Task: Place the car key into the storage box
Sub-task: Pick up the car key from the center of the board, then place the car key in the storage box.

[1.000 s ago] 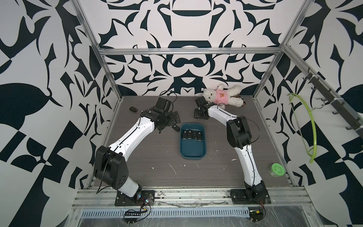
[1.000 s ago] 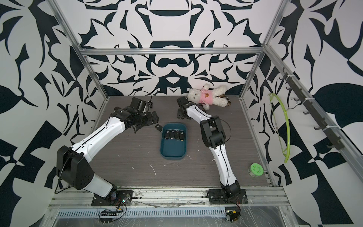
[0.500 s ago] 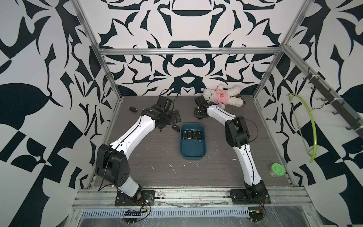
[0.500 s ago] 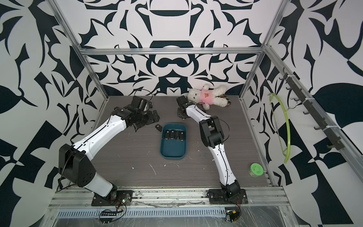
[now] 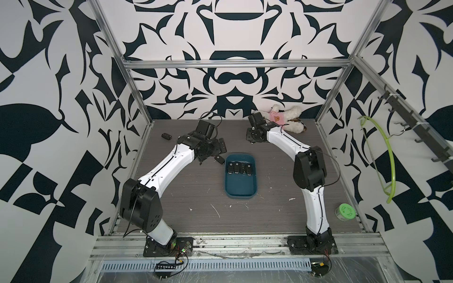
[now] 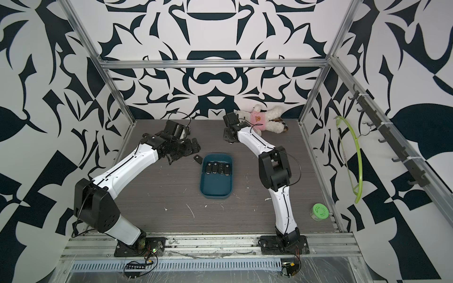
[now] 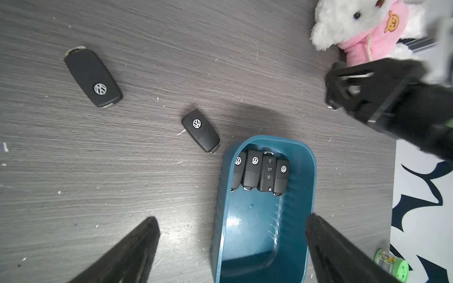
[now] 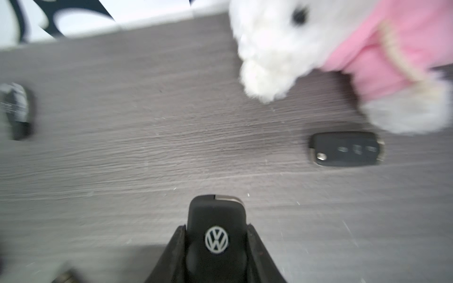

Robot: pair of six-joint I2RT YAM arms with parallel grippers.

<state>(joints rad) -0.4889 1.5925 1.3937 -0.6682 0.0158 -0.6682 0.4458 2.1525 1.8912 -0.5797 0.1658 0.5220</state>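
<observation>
the right hand [image 8: 215,227] is clamped on a car key [image 8: 217,242], black with a silver vw badge and a metal end, at the far side of the table [image 5: 274,210] beside a plush toy [image 5: 284,120]. the teal storage box [image 5: 241,187] sits mid-table, with four fobs [image 5: 239,168] in a row at its far end. the left hand [image 7: 231,219] is spread wide apart.

Notes from my station: storage box [image 5: 241,187] dark teal-blue, glossy inside. Car key [image 8: 217,235] black, with a silver-white round badge. Table [image 5: 196,196] grey wood grain, white flecks. Walls [image 5: 232,36] white with dark navy leaf shapes. Plush toy [image 5: 282,120] at one o'clock: white fur, pink shirt. Hanger [image 5: 392,169] at three o'clock: lime green.
</observation>
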